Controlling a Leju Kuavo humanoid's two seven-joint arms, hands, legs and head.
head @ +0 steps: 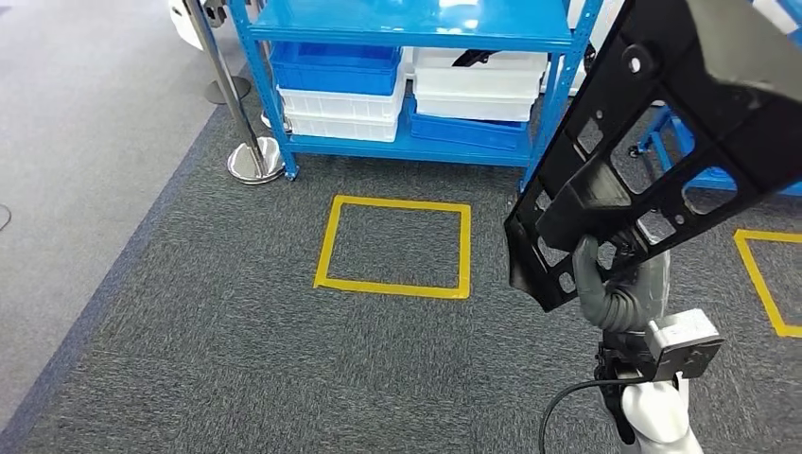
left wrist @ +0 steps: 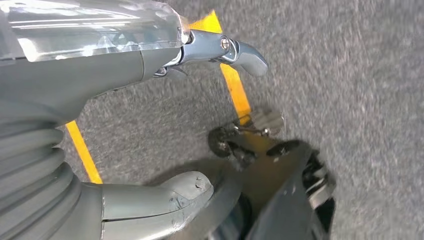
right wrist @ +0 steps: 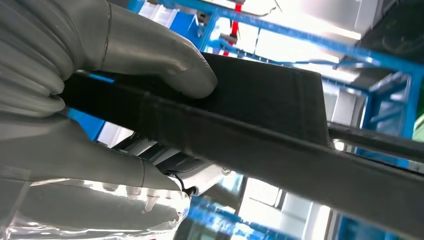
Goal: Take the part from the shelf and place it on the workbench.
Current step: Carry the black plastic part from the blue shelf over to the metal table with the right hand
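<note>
We see the right hand holding a big black part up in the air. The part is flat and full of holes, and it tilts up toward the top right of the head view. The hand grips it near its low end. In the right wrist view, the thick grey thumb presses down on the black part, and the rest of the right hand is under it, so the part is squeezed tight between them.

The left hand hangs down over the grey carpet. Its thumb and a finger are spread apart, and there is nothing in it. A strip of yellow tape on the floor runs under it.

In the head view, a blue shelf stands ahead of us. Blue and white bins sit stacked on its low level. A shiny metal post with a round foot stands just beside the shelf's left leg. A square of yellow tape is on the carpet in front of the shelf. Part of another yellow square shows at the right edge, near the held part.
</note>
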